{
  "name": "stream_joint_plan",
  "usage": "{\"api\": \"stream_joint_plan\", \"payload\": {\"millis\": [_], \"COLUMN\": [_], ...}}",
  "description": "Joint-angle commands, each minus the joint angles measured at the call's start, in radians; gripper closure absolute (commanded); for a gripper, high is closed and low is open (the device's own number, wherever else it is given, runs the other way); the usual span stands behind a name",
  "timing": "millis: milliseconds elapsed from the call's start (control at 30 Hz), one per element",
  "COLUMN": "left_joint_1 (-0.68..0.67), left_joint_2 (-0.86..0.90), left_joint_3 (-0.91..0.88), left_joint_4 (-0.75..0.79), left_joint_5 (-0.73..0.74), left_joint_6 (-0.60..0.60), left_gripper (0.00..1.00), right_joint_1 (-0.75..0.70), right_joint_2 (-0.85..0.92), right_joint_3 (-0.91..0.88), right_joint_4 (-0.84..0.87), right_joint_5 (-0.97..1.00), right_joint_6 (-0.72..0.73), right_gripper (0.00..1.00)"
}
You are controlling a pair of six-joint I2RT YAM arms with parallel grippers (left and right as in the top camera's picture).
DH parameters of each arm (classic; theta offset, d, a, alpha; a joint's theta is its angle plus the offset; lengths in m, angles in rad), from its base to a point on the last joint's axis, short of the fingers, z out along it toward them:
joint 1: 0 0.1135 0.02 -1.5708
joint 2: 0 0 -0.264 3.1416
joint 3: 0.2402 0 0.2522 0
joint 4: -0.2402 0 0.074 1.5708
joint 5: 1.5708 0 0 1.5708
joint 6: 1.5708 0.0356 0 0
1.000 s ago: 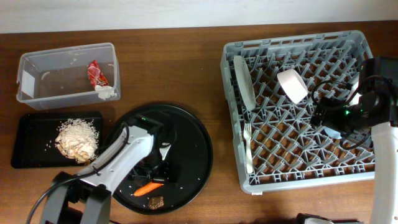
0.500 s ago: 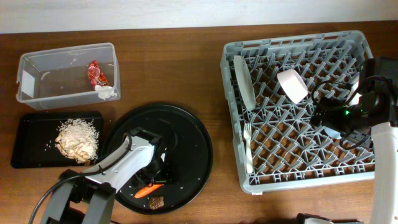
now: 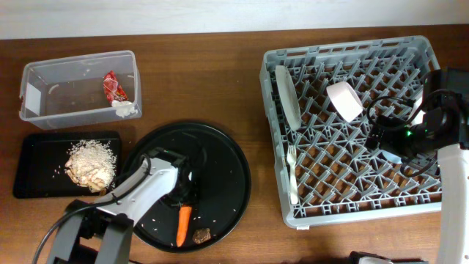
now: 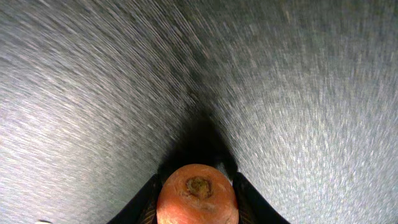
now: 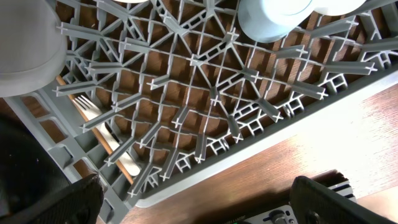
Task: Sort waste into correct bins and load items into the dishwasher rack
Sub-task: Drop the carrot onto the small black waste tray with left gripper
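**Left arm has the carrot, right arm hovers over the rack**

Left wrist view first: the left gripper [image 4: 197, 182] is down on the big round black tray [image 3: 236, 170]. The orange carrot [image 4: 197, 202] sits end-on between its dark fingers [image 4: 146, 202], which press in on it from both sides. I read that as a pinch on the carrot's thick end. The tray surface streaks past in a blur.

From overhead, the carrot lies lengthwise on the near part of the round tray, pointing toward the table's front edge. The small brown chunk [image 3: 201, 235] sits just beside its tip, apart from it.

Over on the other side, the right gripper [image 5: 193, 202] hangs above the grey dishwasher rack [image 3: 272, 147]. Its fingers are spread wide with only lattice between them.

In the rack I see:
- The white plate [image 3: 286, 95] stands on edge along the left side.
- The white cup [image 3: 344, 101] lies tilted among the pegs.
- The white fork [image 3: 293, 172] lies flat near the left wall.

The right wrist camera also shows:
- The light blue cup [image 5: 273, 15] sits mouth-down on the lattice.
- The thin wooden chopstick [image 5: 121, 165] lies low by the fork.

The bins sit well off to the left:
- The clear tub [image 3: 44, 81] holds the red wrapper [image 3: 113, 86] and the white tissue [image 3: 124, 108].
- The flat black tray [image 3: 33, 172] in front of it carries the heap of rice [image 3: 91, 163].
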Motion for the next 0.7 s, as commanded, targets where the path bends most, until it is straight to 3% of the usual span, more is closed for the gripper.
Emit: {"api": "stream_joint_plan", "payload": {"millis": [0,67,200,300,433,667], "left_joint_1": [0.058,0.116,0.282,0.476,0.745,0.987], "left_joint_2": [-0.006,-0.006,-0.006,-0.006,-0.005,0.067], "left_joint_3": [0.081,0.16,0.373,0.467,0.469,0.469], "left_joint_4": [-0.002,-0.048,-0.17,-0.172,-0.095,-0.011], "left_joint_5": [-0.05,-0.06,-0.144,-0.146,-0.142,-0.142], "left_joint_6": [0.022,0.044,0.044,0.043,0.035,0.001], "left_gripper": [0.76,0.83,0.83,0.85,0.85,0.84], "right_joint_1": [-0.005,-0.005,-0.005,-0.005,-0.005,-0.005], "right_joint_2": [-0.004,-0.004,-0.004,-0.004,-0.004,-0.004], "right_joint_3": [-0.006,-0.006,-0.006,-0.006,-0.006,-0.006], "right_joint_4": [-0.004,-0.004,-0.004,-0.004,-0.004,-0.007], "right_joint_5": [-0.002,-0.002,-0.002,-0.002,-0.002,-0.002], "right_joint_6": [0.0,0.0,0.0,0.0,0.0,0.0], "right_gripper": [0.01,0.01,0.01,0.01,0.01,0.01]}}
